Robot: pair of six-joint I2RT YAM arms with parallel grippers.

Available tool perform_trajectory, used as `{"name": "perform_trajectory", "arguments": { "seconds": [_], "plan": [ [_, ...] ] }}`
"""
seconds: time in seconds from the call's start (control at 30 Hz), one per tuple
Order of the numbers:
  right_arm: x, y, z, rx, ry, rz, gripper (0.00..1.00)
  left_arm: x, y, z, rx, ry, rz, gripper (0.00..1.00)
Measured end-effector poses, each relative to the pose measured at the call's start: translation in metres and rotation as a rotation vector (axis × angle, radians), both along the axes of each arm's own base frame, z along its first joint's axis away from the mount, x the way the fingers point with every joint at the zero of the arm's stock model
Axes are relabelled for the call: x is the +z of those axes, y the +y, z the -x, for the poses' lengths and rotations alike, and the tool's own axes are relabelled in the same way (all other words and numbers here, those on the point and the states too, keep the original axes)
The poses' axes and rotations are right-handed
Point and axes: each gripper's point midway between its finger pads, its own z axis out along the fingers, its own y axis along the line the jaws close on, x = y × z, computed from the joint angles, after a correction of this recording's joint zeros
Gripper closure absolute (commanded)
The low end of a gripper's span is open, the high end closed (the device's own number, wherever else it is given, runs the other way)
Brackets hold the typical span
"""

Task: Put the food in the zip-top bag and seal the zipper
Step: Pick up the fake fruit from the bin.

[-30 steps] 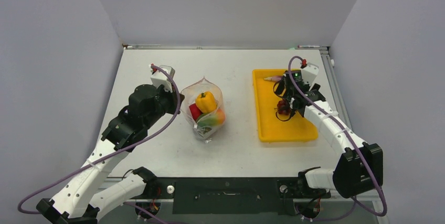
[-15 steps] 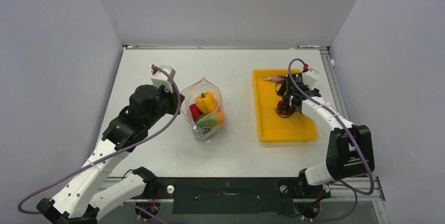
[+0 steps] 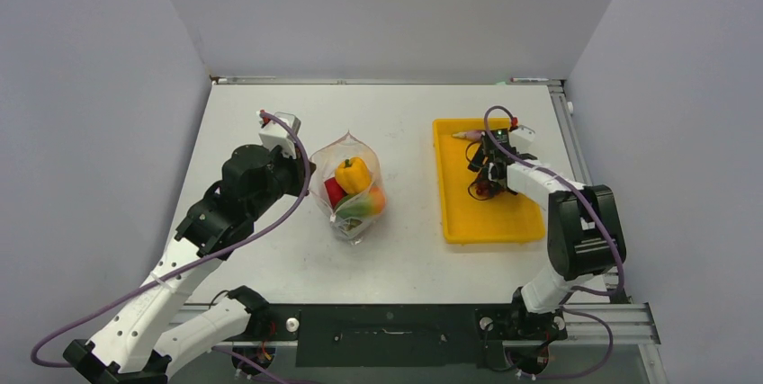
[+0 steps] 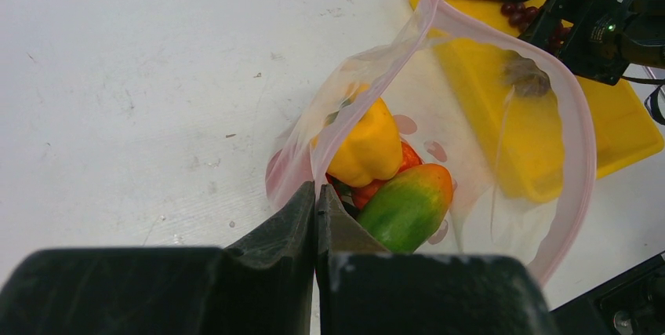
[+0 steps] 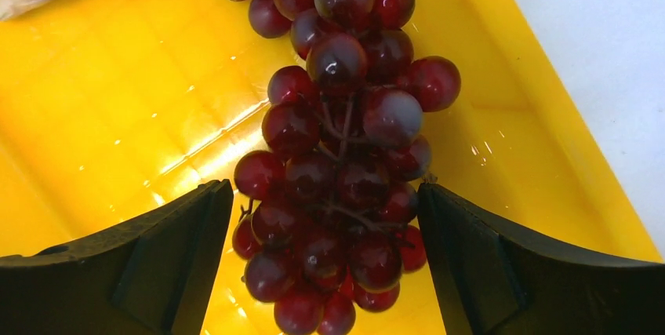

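The zip-top bag [image 3: 351, 188] stands open mid-table, its pink zipper [image 4: 576, 115] forming a wide loop. Inside lie a yellow pepper [image 4: 365, 143], a red piece [image 4: 376, 190] and a green-orange piece [image 4: 408, 205]. My left gripper [image 4: 316, 198] is shut on the near edge of the bag's mouth. The dark red grape bunch [image 5: 337, 154] lies in the yellow tray [image 3: 468, 222]. My right gripper [image 5: 325, 190] is open, one finger on each side of the bunch, not pressing on it. The purple eggplant [image 3: 468, 136] lies at the tray's far end.
The tray's raised rim [image 5: 549, 115] runs close to my right finger. The left arm [image 3: 243, 186] sits just left of the bag. Grey walls enclose the table on three sides.
The right arm has folded in and its wrist has shifted slightly over the tray, staying at the grapes with jaws open. The left gripper and bag have not moved.
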Motion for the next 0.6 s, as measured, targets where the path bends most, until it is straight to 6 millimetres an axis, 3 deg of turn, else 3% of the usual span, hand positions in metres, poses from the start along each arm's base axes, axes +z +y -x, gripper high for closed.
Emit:
{"name": "perform_trajectory", "arguments": {
  "seconds": [0.17,0.37,0.6],
  "plan": [
    [-0.011,0.0,-0.002,-0.008,0.018,-0.014,0.02,-0.001,0.0,0.0,0.0,0.002,-0.002,1.0],
    [-0.02,-0.002,-0.007,-0.012,0.019,-0.045,0.28,-0.001,0.0,-0.001,0.0,0.003,-0.004,1.0],
    [-0.019,-0.003,-0.012,-0.009,0.006,-0.079,0.82,-0.004,-0.001,-0.002,0.0,0.011,-0.012,1.0]
  ]
}}
